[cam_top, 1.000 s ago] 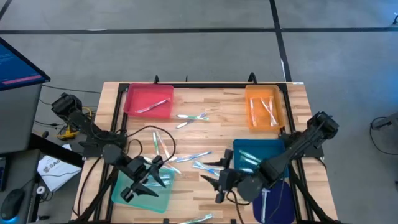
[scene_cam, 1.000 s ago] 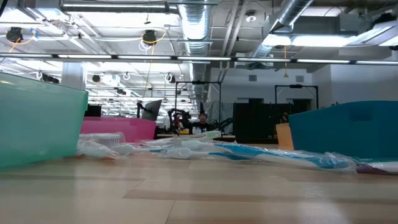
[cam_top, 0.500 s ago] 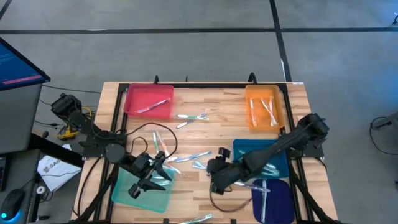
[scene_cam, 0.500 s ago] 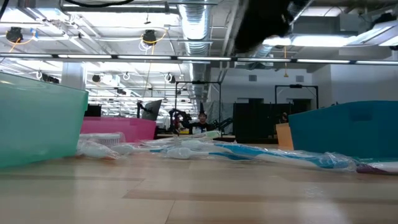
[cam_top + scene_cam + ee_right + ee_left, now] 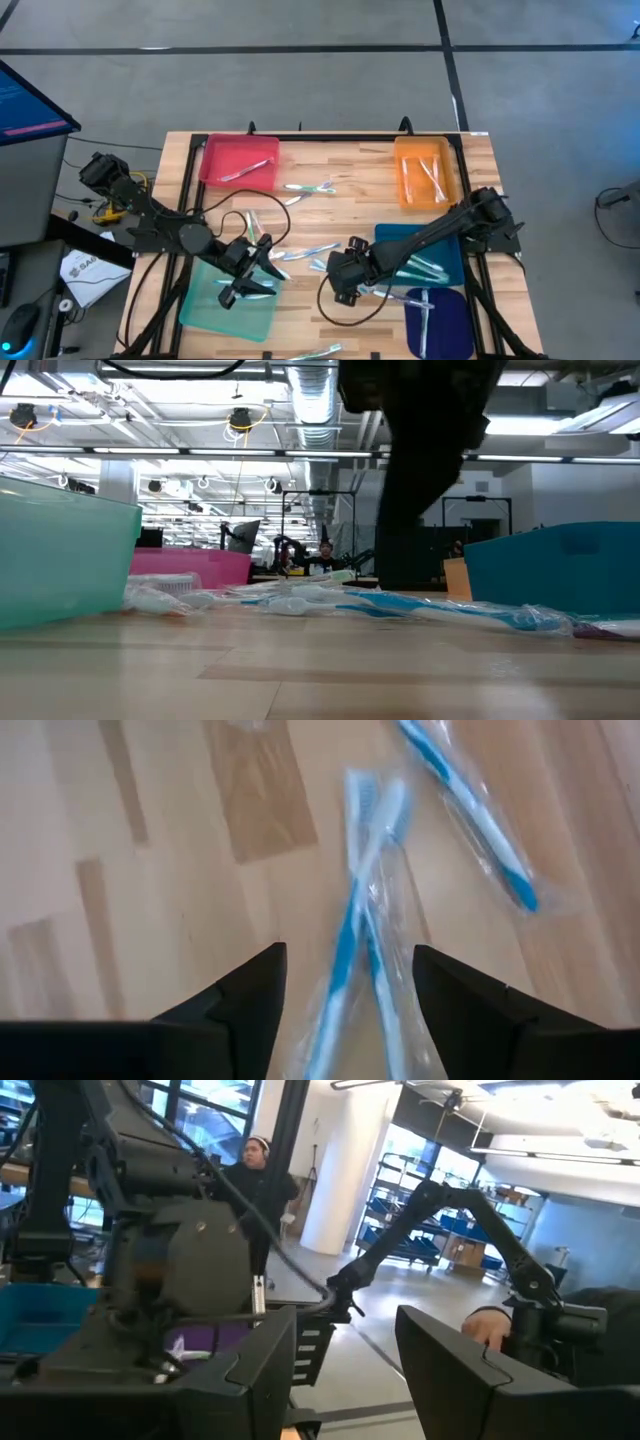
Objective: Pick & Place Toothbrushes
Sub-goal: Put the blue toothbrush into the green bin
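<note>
The right gripper (image 5: 340, 1010) hung above the bare boards of the pale wooden slatted table (image 5: 360, 170), just off the left edge of the dark teal rectangular plastic tray (image 5: 440, 245), its two dark fingers (image 5: 250, 995) standing apart with nothing between them. Straight ahead of those fingers lay a crossed pair of blue-and-white plastic toothbrushes in clear wrappers (image 5: 365, 910), their long axes running almost in line with the gripper's own reach, so the gap straddled the width of the handles rather than their length. A third wrapped blue-and-white toothbrush (image 5: 470, 815) lay farther from the teal tray, slanted away from the pair and apart from it. Judging by this, the pair was the likely target and the right arm was plainly the nearer one; a straight descent would probably close across both handles, so taking one alone might call for a small sideways shift.

The left gripper (image 5: 250, 278) waited over the far right corner of the light green rectangular plastic tray (image 5: 215, 310), on the far side of the loose brushes from the teal tray, fingers (image 5: 250, 1380) parted and empty. More toothbrushes (image 5: 310, 187) lay scattered on the boards between the red tray (image 5: 215, 155) and the orange tray (image 5: 410, 195), beyond the teal one.
</note>
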Motion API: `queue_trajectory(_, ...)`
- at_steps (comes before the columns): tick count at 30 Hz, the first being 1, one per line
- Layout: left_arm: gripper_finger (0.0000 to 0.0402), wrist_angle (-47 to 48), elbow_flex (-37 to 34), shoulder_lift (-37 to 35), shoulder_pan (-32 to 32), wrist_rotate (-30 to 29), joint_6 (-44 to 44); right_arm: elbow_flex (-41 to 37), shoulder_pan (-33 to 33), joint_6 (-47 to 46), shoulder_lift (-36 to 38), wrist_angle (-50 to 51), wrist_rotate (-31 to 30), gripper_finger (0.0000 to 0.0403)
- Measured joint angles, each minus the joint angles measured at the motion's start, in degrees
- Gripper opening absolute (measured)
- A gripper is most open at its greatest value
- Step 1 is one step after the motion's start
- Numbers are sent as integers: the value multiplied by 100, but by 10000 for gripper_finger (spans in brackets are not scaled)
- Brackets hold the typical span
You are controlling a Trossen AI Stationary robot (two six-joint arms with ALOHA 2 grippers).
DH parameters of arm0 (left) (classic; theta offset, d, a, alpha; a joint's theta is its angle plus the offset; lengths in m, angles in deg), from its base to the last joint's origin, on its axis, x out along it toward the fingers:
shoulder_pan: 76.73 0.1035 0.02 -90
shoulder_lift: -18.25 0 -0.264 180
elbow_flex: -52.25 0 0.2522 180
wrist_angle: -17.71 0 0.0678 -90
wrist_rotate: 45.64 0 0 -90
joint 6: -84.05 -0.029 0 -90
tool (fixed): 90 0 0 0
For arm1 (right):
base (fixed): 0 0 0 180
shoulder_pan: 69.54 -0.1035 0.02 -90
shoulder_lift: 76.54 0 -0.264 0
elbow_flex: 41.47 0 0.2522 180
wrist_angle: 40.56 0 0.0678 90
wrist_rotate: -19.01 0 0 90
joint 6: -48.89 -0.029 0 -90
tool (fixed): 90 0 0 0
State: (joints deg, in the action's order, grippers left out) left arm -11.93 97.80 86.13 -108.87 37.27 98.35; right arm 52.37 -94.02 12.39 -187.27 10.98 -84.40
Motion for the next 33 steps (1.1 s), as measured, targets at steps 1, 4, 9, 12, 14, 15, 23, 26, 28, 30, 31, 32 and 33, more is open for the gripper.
queue_trajectory(1,167,11,0,0,-1,0,8,18,-5,-10,-49,-50,7,214)
queue_trajectory(4,167,18,0,0,-2,0,12,-5,-22,-32,-170,147,29,217)
queue_trajectory(9,167,20,0,0,-2,-2,121,2,2,-105,-222,132,155,219)
queue_trajectory(12,167,16,0,0,-2,-3,121,0,-3,-105,-222,137,151,219)
queue_trajectory(14,167,16,0,0,-2,-3,121,0,-10,-105,-222,119,151,219)
queue_trajectory(15,167,12,0,0,-2,-3,121,1,-13,-107,-227,111,153,219)
queue_trajectory(23,167,-16,-2,0,-2,-5,112,1,26,-106,-612,-13,459,219)
queue_trajectory(26,167,-23,-2,0,4,-3,108,-2,77,-179,-698,-3,504,219)
queue_trajectory(28,167,-38,-2,0,22,2,103,-2,106,-242,-687,99,495,218)
queue_trajectory(30,167,-38,-2,0,31,22,99,-15,144,-254,-687,74,483,217)
queue_trajectory(31,167,-40,-2,0,31,37,99,-38,153,-256,-687,52,477,216)
queue_trajectory(32,167,-38,-2,0,33,49,99,-64,153,-256,-687,21,477,215)
queue_trajectory(33,167,-37,-2,0,35,50,99,-81,151,-256,-687,12,477,214)
